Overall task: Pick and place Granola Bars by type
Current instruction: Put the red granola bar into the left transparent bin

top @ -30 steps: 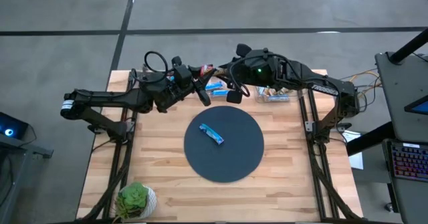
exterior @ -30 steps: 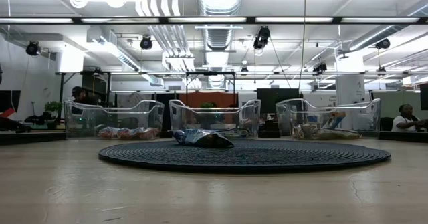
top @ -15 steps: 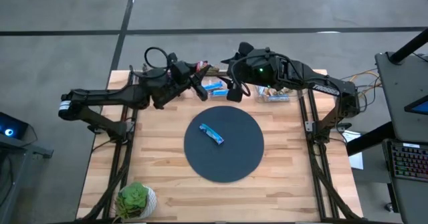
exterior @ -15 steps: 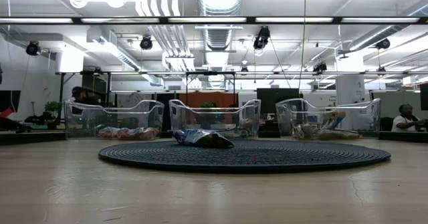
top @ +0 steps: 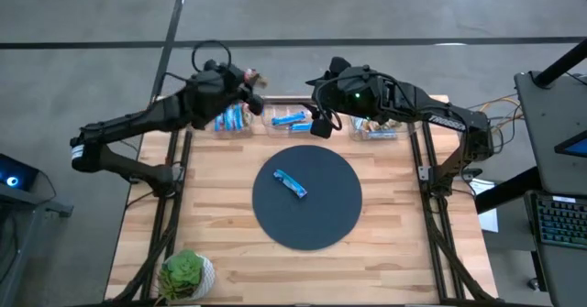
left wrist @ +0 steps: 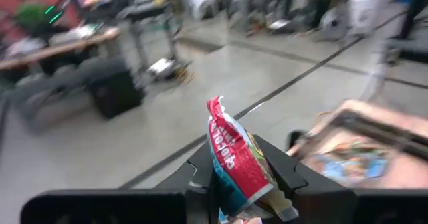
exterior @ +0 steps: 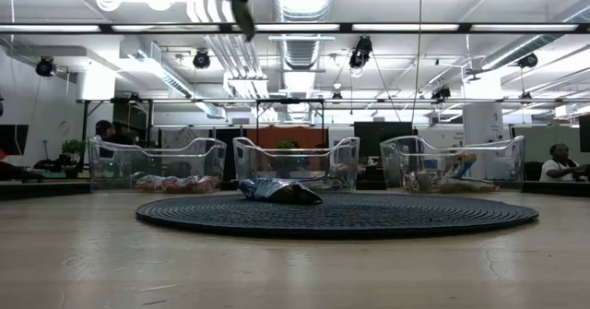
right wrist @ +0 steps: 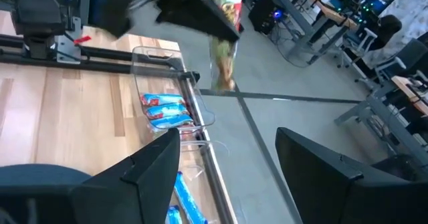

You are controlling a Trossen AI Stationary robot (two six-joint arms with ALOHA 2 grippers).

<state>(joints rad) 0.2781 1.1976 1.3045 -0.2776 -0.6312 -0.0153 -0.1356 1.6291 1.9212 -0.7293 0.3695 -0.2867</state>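
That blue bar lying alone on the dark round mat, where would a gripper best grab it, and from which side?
Probably from straight above, across its narrow middle. The blue bar lies flat and slanted on the mat, with nothing around it, so fingers could straddle its long edges, turned to match the slant. The open right gripper hovers near the middle bin; the left gripper already holds a red-wrapped bar.

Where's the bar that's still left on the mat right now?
In the high view the blue bar lies alone on the dark round mat, slightly left of its centre, nearer than the middle bin.
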